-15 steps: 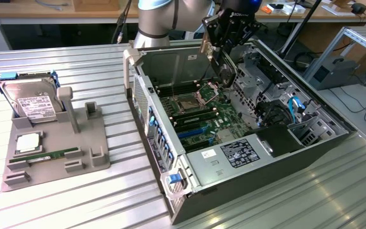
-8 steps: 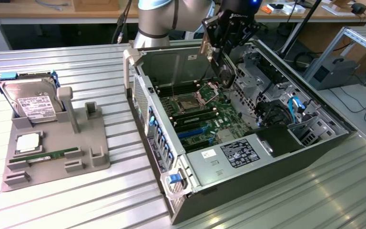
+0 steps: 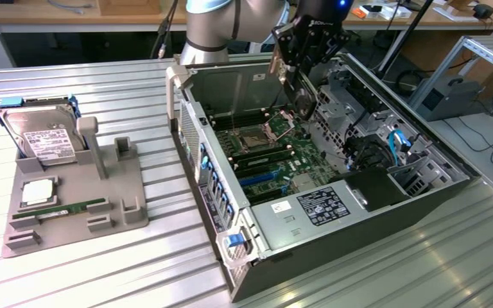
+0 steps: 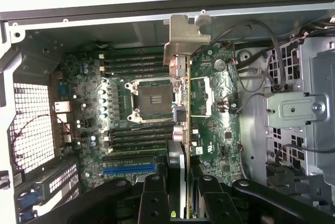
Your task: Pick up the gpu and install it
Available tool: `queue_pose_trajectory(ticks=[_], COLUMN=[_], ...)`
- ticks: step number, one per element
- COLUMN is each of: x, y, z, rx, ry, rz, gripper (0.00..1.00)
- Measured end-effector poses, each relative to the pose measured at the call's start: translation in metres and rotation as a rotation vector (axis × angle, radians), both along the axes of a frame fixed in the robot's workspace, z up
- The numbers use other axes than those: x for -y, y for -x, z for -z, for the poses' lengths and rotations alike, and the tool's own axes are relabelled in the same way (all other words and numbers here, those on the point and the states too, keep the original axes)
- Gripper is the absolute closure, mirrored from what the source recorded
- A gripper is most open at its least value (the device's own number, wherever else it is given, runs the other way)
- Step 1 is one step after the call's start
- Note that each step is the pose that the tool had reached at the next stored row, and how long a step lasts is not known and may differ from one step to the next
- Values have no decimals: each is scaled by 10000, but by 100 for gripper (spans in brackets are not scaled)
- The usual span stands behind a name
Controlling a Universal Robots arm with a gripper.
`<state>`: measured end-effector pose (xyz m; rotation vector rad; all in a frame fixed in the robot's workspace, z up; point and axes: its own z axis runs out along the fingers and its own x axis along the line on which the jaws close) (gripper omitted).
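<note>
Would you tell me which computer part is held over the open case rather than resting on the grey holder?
The gpu, gripped by the gripper above the motherboard; the hard drive and memory stick sit on the holder.

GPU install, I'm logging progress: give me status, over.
Hand shut on gpu. Card edge-on over motherboard inside open case. Cables close beside bracket.

At nine o'clock from the black computer case [image 3: 358,256] stood a grey plastic fixture [image 3: 62,239] holding a silver white-labelled hard drive [image 3: 45,138] and green memory stick [image 3: 67,209].
</note>
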<state>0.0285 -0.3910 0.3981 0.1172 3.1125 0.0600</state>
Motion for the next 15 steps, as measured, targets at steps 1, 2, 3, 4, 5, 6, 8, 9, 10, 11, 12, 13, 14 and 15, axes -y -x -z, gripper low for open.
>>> queue_pose_trajectory(ticks=[1, 2, 3, 4, 5, 6, 8, 9, 10, 11, 12, 13, 14, 15], x=[0, 0, 0, 0, 0, 0, 0, 0, 0, 0, 0, 0, 0, 0], y=[-1, -1, -1, -2, -2, -3, -3, -3, -3, -4, -4, -4, -4, -4], z=[5, 8, 10, 15, 20, 28, 37, 42, 46, 51, 56, 62, 68, 71], rx=[0, 0, 0, 0, 0, 0, 0, 0, 0, 0, 0, 0, 0, 0], ry=[0, -1, 0, 0, 0, 0, 0, 0, -1, 0, 0, 0, -1, 0], rz=[0, 0, 0, 0, 0, 0, 0, 0, 0, 0, 0, 0, 0, -1], gripper=[73, 73, 73, 73, 73, 73, 73, 73, 73, 73, 73, 73, 73, 73])
